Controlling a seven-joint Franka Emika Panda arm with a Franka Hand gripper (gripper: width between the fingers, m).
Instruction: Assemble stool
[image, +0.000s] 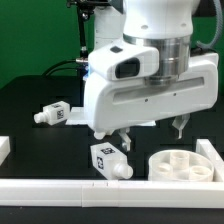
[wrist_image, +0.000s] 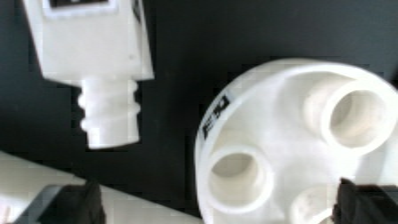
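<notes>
The round white seat (image: 183, 163) lies flat on the black table at the exterior view's right, its socket holes facing up. In the wrist view the seat (wrist_image: 302, 130) fills one side. One white tagged leg (image: 110, 160) lies just beside the seat; in the wrist view this leg (wrist_image: 93, 60) shows its ribbed peg end. A second leg (image: 52, 114) lies further to the exterior view's left. My gripper (image: 152, 136) hangs open and empty above the table, over the seat's near edge and the first leg. The seat's rim shows between its dark fingers (wrist_image: 61, 205).
A long white rail (image: 80, 190) runs along the table's front edge, and also shows in the wrist view (wrist_image: 134, 195). Short white rail pieces stand at the exterior view's left (image: 5, 148) and right (image: 211, 152). Cables and a stand are behind the arm.
</notes>
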